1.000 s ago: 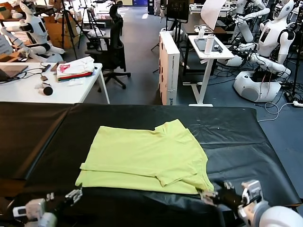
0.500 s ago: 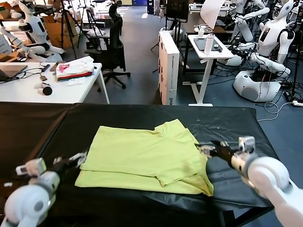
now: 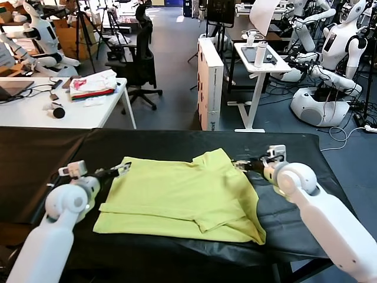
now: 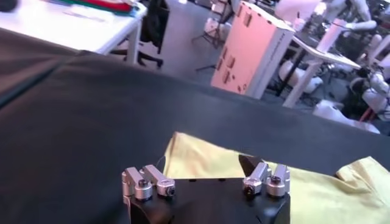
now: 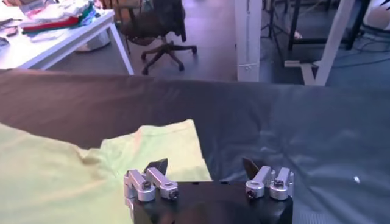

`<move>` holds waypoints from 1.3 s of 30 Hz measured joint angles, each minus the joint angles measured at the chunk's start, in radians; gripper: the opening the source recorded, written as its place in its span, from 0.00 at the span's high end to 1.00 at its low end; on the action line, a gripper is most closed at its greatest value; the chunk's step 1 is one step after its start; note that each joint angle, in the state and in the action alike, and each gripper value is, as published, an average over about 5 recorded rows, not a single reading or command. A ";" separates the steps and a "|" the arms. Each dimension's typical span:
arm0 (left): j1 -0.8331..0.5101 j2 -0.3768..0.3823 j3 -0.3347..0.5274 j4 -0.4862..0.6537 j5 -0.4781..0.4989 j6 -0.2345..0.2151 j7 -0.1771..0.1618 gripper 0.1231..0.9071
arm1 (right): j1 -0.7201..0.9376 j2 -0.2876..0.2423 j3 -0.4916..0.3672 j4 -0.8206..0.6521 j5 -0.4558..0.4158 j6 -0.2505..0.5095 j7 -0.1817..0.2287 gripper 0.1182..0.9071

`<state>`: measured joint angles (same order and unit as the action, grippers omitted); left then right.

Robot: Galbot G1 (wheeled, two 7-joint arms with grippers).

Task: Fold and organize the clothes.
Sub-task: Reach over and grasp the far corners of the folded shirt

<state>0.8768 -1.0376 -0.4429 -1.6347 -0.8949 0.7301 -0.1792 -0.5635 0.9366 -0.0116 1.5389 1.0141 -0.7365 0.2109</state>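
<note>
The lime yellow-green T-shirt [image 3: 182,197] is seen lying flat, already partly folded, on the black-covered desk [image 3: 294,159], with its long axis running across the desk from the robot's left to its right. Its far edge is flanked by both arms. The left gripper [image 3: 121,170] is held at the shirt's far left corner, its jaws spread wide and empty; in the left wrist view that corner [image 4: 183,152] is seen directly ahead of the left gripper [image 4: 206,178], with the cloth running off toward the shirt's middle. The right gripper [image 3: 242,165] is held at the shirt's far right corner, by the sleeve [image 3: 221,159] that juts out beyond the far edge; its jaws are likewise wide and nothing is held in them. In the right wrist view the sleeve's edge [image 5: 177,146] is seen just ahead of the right gripper [image 5: 207,176], under the one jaw, while only bare black cover is seen under the other. Each corner is thus matched by the arm on its own side, and neither arm is clearly nearer than the other. The coming move is judged to be a paired pinch of the two far corners, for which both sets of jaws would need to be lowered onto the cloth; the fabric is not yet touched by either gripper.
</note>
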 joint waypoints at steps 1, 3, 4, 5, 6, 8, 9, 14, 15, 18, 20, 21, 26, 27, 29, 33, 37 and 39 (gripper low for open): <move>-0.016 0.000 0.008 0.018 0.003 -0.002 0.005 0.00 | 0.006 0.006 -0.005 -0.011 -0.003 0.000 0.000 0.00; -0.048 -0.001 0.024 0.055 0.011 -0.008 0.015 0.00 | 0.017 0.016 -0.014 -0.031 -0.008 0.000 -0.001 0.00; -0.062 -0.002 0.032 0.072 0.015 -0.011 0.019 0.00 | 0.021 0.020 -0.018 -0.040 -0.011 0.000 -0.001 0.00; -0.075 -0.003 0.038 0.089 0.019 -0.014 0.024 0.00 | 0.024 0.024 -0.021 -0.048 -0.013 0.000 -0.002 0.00; -0.088 -0.005 0.044 0.106 0.023 -0.017 0.028 0.00 | 0.027 0.027 -0.025 -0.055 -0.016 0.000 -0.002 0.00; -0.108 -0.008 0.054 0.135 0.030 -0.021 0.035 0.00 | 0.033 0.031 -0.032 -0.069 -0.020 0.000 -0.002 0.00; -0.117 -0.009 0.058 0.149 0.033 -0.022 0.039 0.00 | 0.035 0.033 -0.035 -0.075 -0.022 0.000 -0.002 0.00; -0.148 -0.017 0.076 0.207 0.054 -0.031 0.052 0.00 | 0.039 0.044 -0.046 -0.087 -0.030 0.000 -0.003 0.00; -0.152 -0.019 0.078 0.217 0.057 -0.032 0.053 0.00 | 0.039 0.045 -0.047 -0.087 -0.031 0.000 -0.003 0.00; -0.155 -0.023 0.082 0.238 0.065 -0.034 0.061 0.00 | 0.039 0.046 -0.051 -0.086 -0.034 0.000 -0.004 0.02; -0.153 -0.024 0.083 0.245 0.069 -0.036 0.066 0.00 | 0.038 0.045 -0.053 -0.085 -0.035 0.000 -0.006 0.09; -0.152 -0.024 0.084 0.247 0.070 -0.037 0.068 0.02 | 0.037 0.045 -0.055 -0.084 -0.036 0.000 -0.007 0.13; -0.144 -0.024 0.083 0.251 0.074 -0.040 0.077 0.27 | 0.029 0.041 -0.058 -0.079 -0.047 0.000 -0.020 0.33; -0.142 -0.023 0.083 0.251 0.075 -0.041 0.078 0.36 | 0.028 0.040 -0.058 -0.078 -0.050 0.000 -0.024 0.37; -0.137 -0.022 0.083 0.249 0.075 -0.041 0.081 0.51 | 0.026 0.039 -0.058 -0.077 -0.057 0.000 -0.031 0.45; -0.130 -0.020 0.084 0.239 0.075 -0.039 0.084 0.78 | 0.023 0.037 -0.055 -0.079 -0.068 0.000 -0.044 0.78; -0.128 -0.019 0.086 0.227 0.075 -0.040 0.086 0.90 | 0.018 0.038 -0.048 -0.079 -0.075 0.000 -0.051 0.97; -0.128 -0.019 0.087 0.221 0.075 -0.042 0.086 0.93 | 0.015 0.039 -0.045 -0.078 -0.075 0.000 -0.051 0.97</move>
<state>0.7492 -1.0569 -0.3561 -1.4136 -0.8200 0.6883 -0.0930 -0.5489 0.9751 -0.0567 1.4612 0.9390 -0.7365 0.1595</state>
